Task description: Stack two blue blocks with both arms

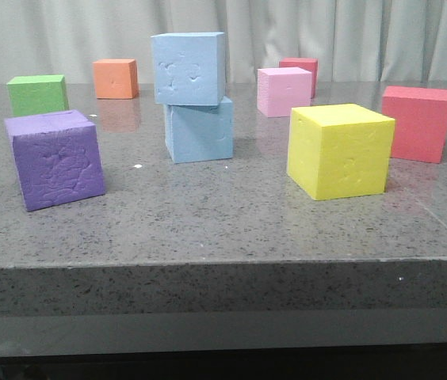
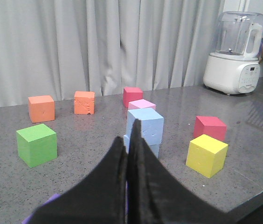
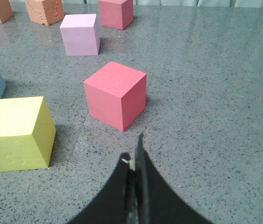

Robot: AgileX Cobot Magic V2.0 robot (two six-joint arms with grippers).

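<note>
Blue blocks [image 1: 193,99] sit stacked, top one skewed; both my left pincer [image 2: 128,140] and right pincer [image 3: 134,161] are pressed together, empty, best held clear of the bench [image 1: 223,222].

No readable text, label, brand or number is showing anywhere; the white blender [image 2: 234,51] at the upper right of the left wrist view is bearing control-panel marks too small to read.

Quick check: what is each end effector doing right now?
Left end effector: closed, holding nothing.
Right end effector: closed, holding nothing.
</note>
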